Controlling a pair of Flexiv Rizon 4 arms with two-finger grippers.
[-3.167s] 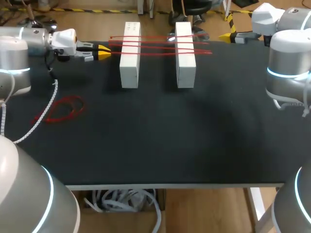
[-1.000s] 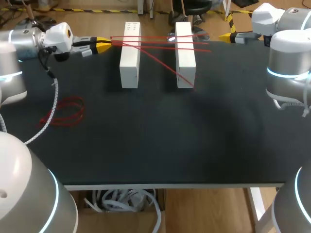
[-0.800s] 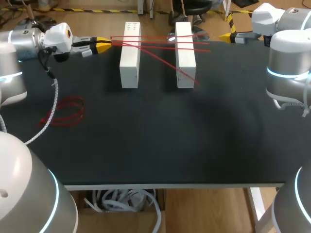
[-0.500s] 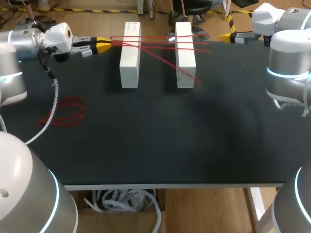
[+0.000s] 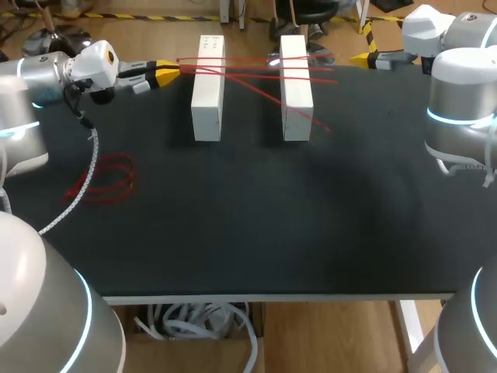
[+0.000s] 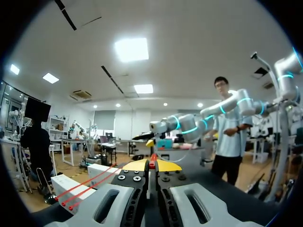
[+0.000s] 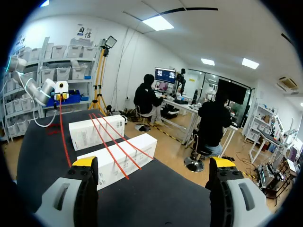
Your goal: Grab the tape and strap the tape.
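Since three seconds ago the left gripper (image 5: pixel 165 74) has drawn up and back from the left white block (image 5: pixel 207 89). The red tape (image 5: pixel 254 92) it pinches then lay square across that block; now it slants over it. In the last second its free end has slid further out, beyond the right white block (image 5: pixel 296 85). The slant probably comes from lifting one end clear of the row. Three other tapes (image 5: pixel 256 75) lie straight across the left white block, bridged above the table (image 5: pixel 256 225), I judge so that fingers can get under them. A loose red bundle (image 5: pixel 105 177) lies left of that block, nearer me. The right gripper (image 5: pixel 363 57) sits well off to the block's right.

From the left wrist, the left gripper (image 6: pixel 151 165) has its tips pressed together on the red tape (image 6: pixel 152 159), with the left white block (image 6: pixel 64 184) just beside it.

From the right wrist, the right gripper (image 7: pixel 154 163) is spread wide and empty. The left white block (image 7: pixel 97 131) is the farther of the two ahead, and the red tape (image 7: pixel 61 137) hangs beside it, likely within reach for taking the free end.
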